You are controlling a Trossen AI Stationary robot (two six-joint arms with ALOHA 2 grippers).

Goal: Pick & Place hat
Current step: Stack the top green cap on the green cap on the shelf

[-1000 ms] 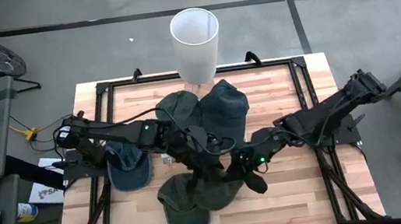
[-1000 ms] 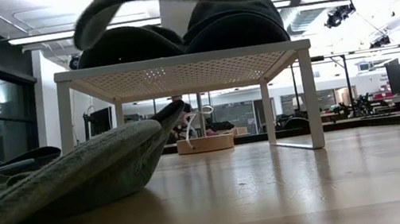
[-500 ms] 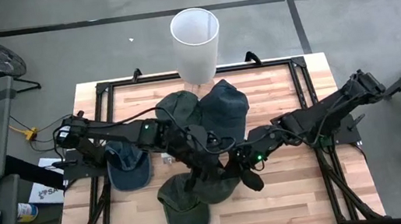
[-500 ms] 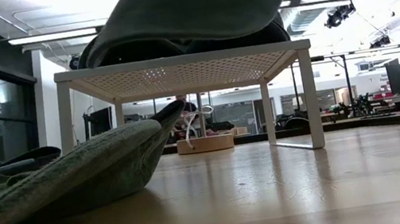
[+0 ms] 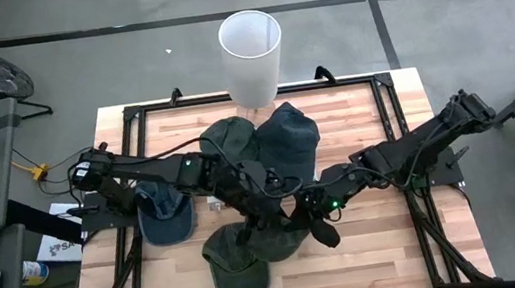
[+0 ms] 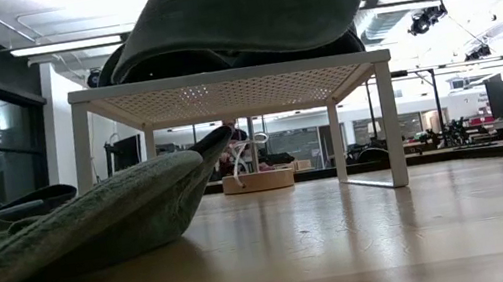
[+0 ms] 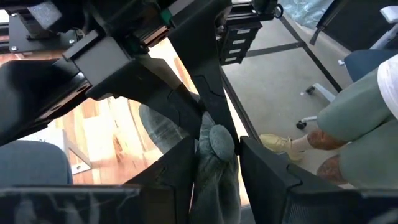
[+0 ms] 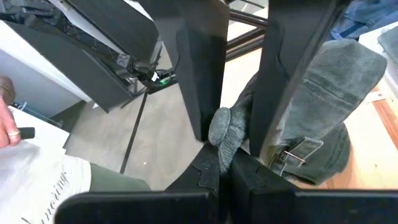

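Note:
A dark green hat (image 5: pixel 274 245) hangs in the air between my two grippers at the table's near middle. In the low view this hat (image 6: pixel 250 4) fills the top of the picture, above the white rack (image 6: pixel 222 83). My left gripper (image 5: pixel 268 218) is part open around it and my right gripper (image 5: pixel 305 216) is shut on it, close together. A green hat (image 5: pixel 232 137) and a blue-grey hat (image 5: pixel 288 130) rest on the rack. Another green cap (image 5: pixel 234 277) lies on the table near the front edge. My left gripper, part open, has a bunched fold of the green hat's cloth (image 7: pixel 215 144) between its two fingers (image 7: pixel 177 171). The hat hangs below, clear of the table. My right gripper pinches a bunched fold of the same hat (image 8: pixel 222 127) between its two fingers (image 8: pixel 202 74), close to the left gripper. The crown with its strap buckle (image 8: pixel 298 152) hangs beside the fingers.
A blue cap (image 5: pixel 165 216) lies on the table's left part under the left arm. A white bin (image 5: pixel 250 42) stands beyond the far edge. In the low view the green cap (image 6: pixel 73 230) lies close at the left. Bare wood shows at the table's right.
The held green hat has come lower in the low view and now covers more of the hats on the rack. My right gripper has moved a little toward the left gripper and the far edge. Only my right gripper stays shut on the hat.

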